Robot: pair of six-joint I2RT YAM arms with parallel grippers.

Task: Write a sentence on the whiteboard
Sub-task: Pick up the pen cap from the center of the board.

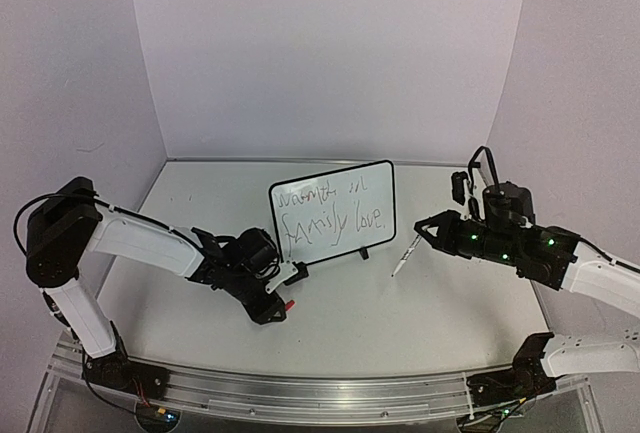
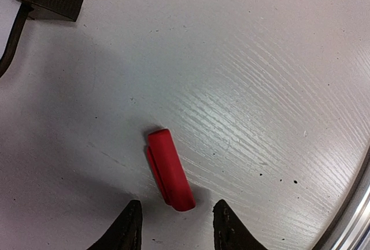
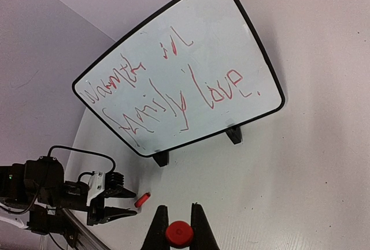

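Small black-framed whiteboard (image 1: 322, 201) stands upright mid-surface (image 1: 420, 303), facing the arms. Its two-line handwritten sentence (image 1: 332, 221) looks finished. R jaws are closed on white marker pen (image 1: 404, 254), tip clear of board. L jaws are part-open either side of small red plastic cap (image 2: 169, 168) lying flat, prob. for recapping.

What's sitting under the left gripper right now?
A small red plastic marker cap lies loose on the white wood-grain table, between the left gripper's open fingertips, not gripped. The table directly beneath the cap and behind the fingers is covered.
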